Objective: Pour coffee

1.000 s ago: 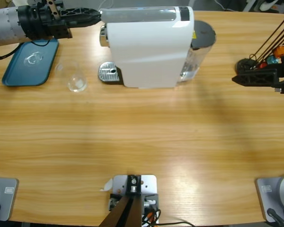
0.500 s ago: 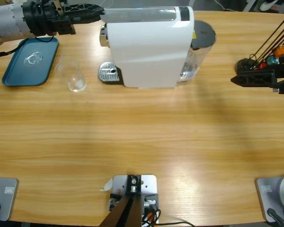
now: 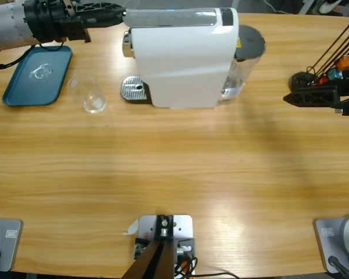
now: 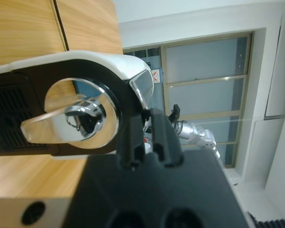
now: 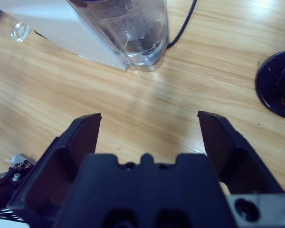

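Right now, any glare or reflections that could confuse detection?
High view: soft sheen on the wooden table near the bottom middle. Left wrist view: the chrome lever on the white coffee machine mirrors the room. Right wrist view: the clear water tank shows highlights.

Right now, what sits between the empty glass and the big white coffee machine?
In the high view, only the machine's round metal drip tray lies between the glass and the coffee machine, plus bare table.

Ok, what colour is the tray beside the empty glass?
Dark teal blue, plain; the tray shows best in the high view, next to the glass.
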Controlling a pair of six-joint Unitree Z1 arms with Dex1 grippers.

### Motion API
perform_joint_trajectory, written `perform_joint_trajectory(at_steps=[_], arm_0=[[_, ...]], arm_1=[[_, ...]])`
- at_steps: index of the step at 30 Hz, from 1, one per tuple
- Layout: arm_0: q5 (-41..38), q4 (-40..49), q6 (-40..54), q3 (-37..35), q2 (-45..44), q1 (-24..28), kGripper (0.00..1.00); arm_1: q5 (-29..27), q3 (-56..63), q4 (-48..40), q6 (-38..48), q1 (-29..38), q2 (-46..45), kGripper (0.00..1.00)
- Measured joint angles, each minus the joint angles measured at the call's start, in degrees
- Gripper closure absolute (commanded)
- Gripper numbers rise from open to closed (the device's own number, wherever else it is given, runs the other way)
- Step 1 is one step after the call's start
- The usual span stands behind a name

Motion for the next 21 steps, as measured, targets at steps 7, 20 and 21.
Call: perform_joint_trajectory(at_steps=[7,20,21], arm_0=[[-0.01,0.0,-1.61,-0.21,-0.9,0.18,1.0],[-0.18,-0.08,-3.7,-6.08,-3.07,-2.49,1.0],[-0.18,-0.23,-3.71,-6.13,-3.08,-2.5,1.0]], arm_1=[[0.0,0.0,0.0,0.0,0.0,0.0,0.105],[0.0,0.01,-0.07,0.0,0.06,0.0,0.105],[0.0,0.01,-0.07,0.0,0.06,0.0,0.105]])
